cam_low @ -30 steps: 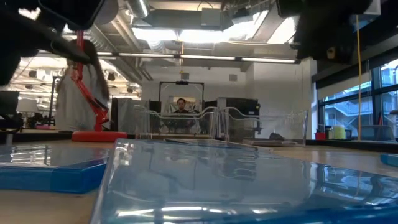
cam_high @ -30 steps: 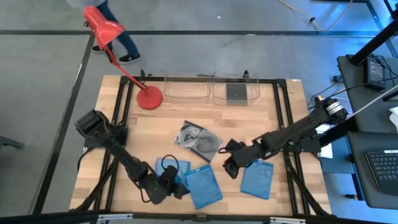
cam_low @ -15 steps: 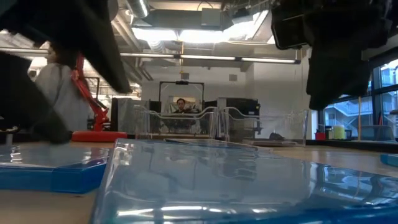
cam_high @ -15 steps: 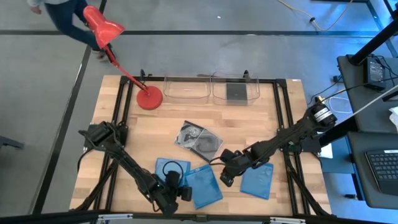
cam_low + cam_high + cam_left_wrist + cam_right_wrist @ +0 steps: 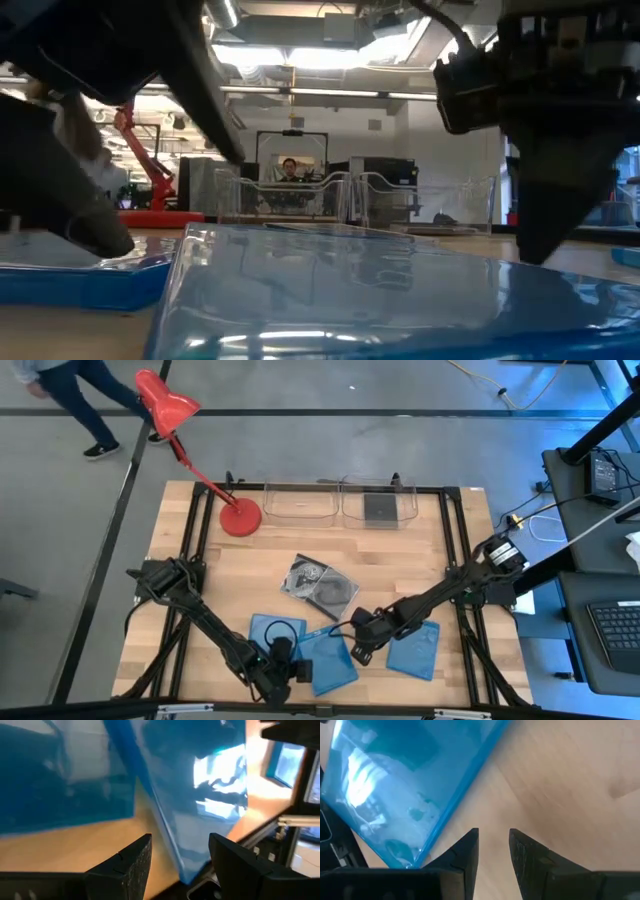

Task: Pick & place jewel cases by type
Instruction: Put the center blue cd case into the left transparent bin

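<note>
No readable text, labels or numbers anywhere.

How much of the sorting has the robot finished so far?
Only a little. One dark-insert jewel case already lies in the right clear plastic tray; the left clear tray looks empty. Now the left gripper and right gripper are both down beside the middle blue jewel case, neither holding it. Left to do: three blue cases and the clear cases mid-table.
</note>
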`<state>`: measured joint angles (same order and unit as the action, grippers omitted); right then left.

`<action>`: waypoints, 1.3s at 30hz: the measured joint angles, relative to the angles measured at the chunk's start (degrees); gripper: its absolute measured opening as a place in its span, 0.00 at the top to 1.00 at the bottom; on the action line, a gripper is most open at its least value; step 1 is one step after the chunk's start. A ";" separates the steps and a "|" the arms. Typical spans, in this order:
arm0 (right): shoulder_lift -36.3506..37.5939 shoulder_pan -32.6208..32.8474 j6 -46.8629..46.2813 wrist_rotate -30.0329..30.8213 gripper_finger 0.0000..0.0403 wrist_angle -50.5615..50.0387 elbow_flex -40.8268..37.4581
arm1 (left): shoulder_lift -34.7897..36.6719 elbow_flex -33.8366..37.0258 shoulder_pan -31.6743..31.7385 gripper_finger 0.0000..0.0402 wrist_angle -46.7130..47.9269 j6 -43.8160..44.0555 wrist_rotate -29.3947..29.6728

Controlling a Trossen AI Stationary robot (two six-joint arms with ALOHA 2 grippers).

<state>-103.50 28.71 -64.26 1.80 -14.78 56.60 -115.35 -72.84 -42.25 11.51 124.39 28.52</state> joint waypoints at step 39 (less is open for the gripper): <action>-1.19 -0.04 0.44 -0.79 0.72 7.31 0.00 | -6.21 0.04 2.46 0.52 -11.41 -5.63 5.43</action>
<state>-104.69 28.67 -63.83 1.01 -7.47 56.60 -121.56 -72.79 -39.79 0.10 118.76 33.95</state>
